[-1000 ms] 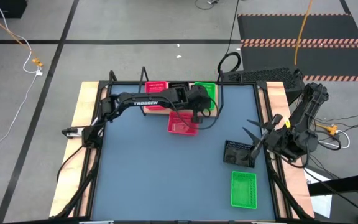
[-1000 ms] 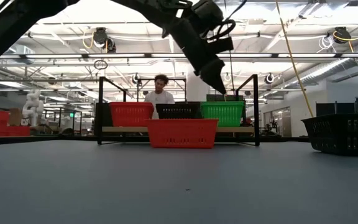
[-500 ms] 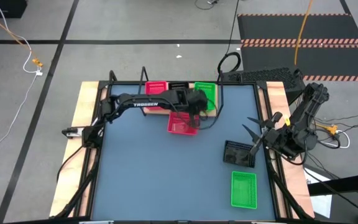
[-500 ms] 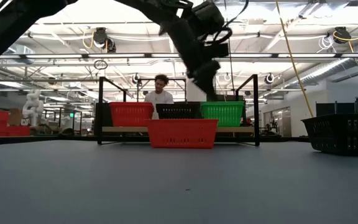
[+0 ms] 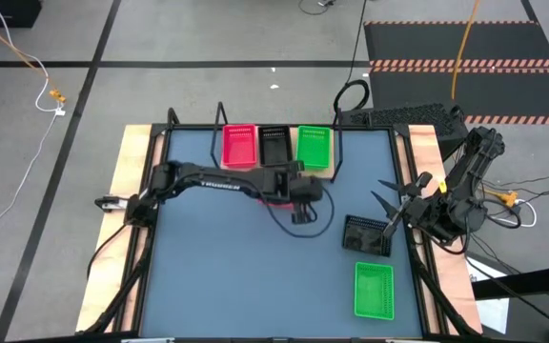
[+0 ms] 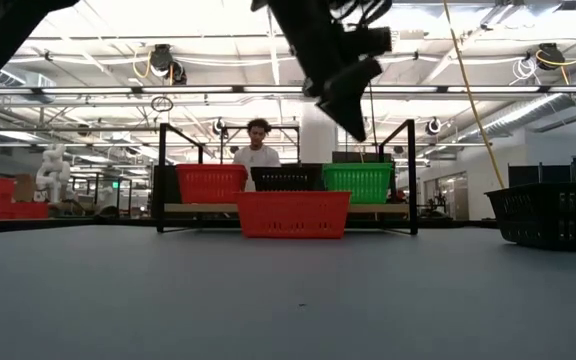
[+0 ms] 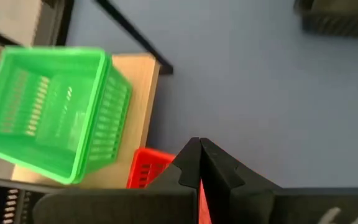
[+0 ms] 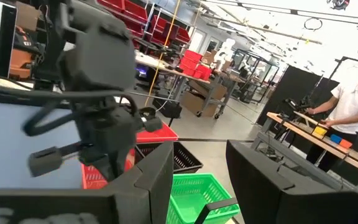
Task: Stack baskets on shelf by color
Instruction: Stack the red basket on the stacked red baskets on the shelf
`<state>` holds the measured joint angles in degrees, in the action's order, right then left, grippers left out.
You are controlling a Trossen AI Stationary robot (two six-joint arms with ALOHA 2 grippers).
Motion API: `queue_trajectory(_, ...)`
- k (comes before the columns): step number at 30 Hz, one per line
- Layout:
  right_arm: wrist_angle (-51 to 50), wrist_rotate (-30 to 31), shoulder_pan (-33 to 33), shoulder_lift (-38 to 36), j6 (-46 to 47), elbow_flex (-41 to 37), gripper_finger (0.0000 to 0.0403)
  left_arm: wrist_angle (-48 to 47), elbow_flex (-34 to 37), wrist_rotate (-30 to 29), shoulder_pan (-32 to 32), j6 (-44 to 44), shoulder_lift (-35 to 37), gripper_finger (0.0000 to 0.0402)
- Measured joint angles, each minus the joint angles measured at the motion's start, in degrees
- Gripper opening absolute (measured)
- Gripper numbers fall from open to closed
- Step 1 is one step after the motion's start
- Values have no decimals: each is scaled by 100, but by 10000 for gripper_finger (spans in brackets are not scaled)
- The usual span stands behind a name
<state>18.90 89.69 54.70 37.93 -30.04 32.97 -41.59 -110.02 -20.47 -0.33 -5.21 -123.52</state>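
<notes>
Blue-grey tabletop (image 5: 217, 276); left gripper (image 6: 353, 125) pinched empty above the red slotted plastic basket (image 6: 294, 214) fronting the light-wood shelf (image 5: 324, 173); it should spread, straddle one rim; right gripper (image 5: 381, 202) waits partly open.

A light-wood shelf (image 5: 276, 172) at the counter's far edge holds a red basket (image 5: 239, 146), a black basket (image 5: 274, 144) and a green basket (image 5: 314, 147) side by side, all upright. Another red basket (image 6: 293, 214) sits on the counter just in front of the shelf. A second black basket (image 5: 366, 233) and a second green basket (image 5: 373, 289) lie well apart from the shelf, near the counter's right side.
</notes>
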Motion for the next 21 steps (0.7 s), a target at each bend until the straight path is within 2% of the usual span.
queue_trajectory(3,3,0,2,0,2,0,141,140,0,-62,-122,223,0,10)
queue_trajectory(7,7,0,0,0,-4,0,141,466,0,-82,-131,1035,-2,10)
queue_trajectory(12,11,0,0,2,-50,0,141,950,0,-688,-86,1860,-30,19)
queue_trajectory(15,74,-2,2,2,-57,0,141,1100,-4,-999,-93,2700,-96,39)
queue_trajectory(18,103,-1,2,2,-59,0,141,1013,-2,-1012,-93,3684,-198,69)
queue_trajectory(21,103,-1,2,2,-59,0,141,702,2,-1008,-95,4001,-261,103)
